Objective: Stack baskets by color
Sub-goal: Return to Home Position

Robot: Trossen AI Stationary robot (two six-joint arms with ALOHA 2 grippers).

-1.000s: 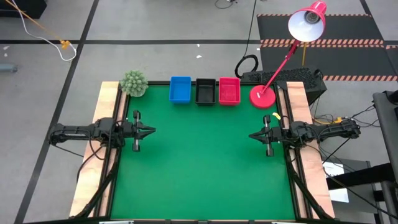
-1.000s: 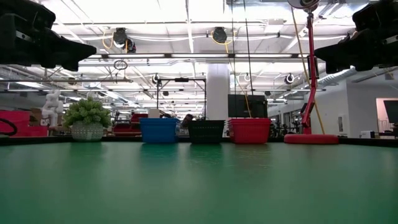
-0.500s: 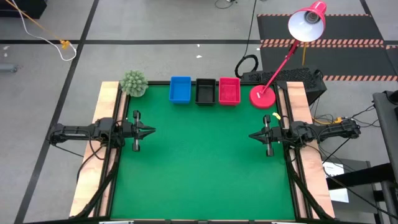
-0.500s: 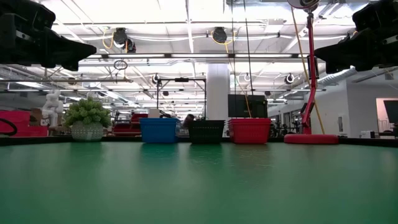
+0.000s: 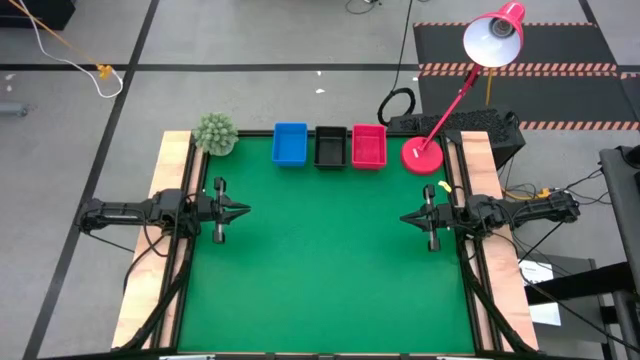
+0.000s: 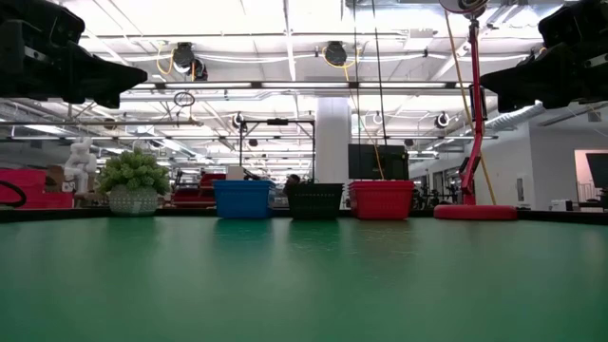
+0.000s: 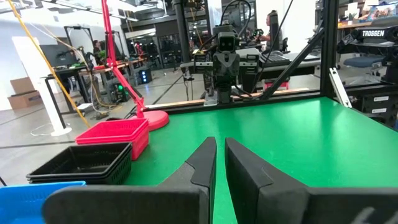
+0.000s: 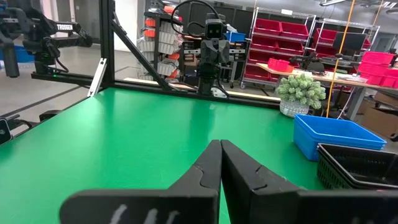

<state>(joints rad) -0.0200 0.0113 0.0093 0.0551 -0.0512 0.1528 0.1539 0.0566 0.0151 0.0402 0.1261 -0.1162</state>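
Observation:
Three baskets stand in a row on their bottoms at the far edge of the green table: blue (image 5: 290, 144), black (image 5: 330, 147) and red (image 5: 369, 146). The left wrist view shows the red one (image 7: 118, 134) and the black one (image 7: 81, 163) as nested stacks. My left gripper (image 5: 245, 210) hangs level above the table's left edge, its fingers (image 7: 205, 162) a narrow gap apart with nothing between them. My right gripper (image 5: 404, 218) hangs level above the right edge, shut and holding nothing (image 8: 221, 144). Both are well clear of the baskets.
A small green spiky plant (image 5: 215, 133) stands at the far left corner. A round red lamp base (image 5: 422, 156) sits at the far right, its arm slanting up to the lamp head (image 5: 494, 38). Green table surface (image 5: 320, 260) lies between the arms.

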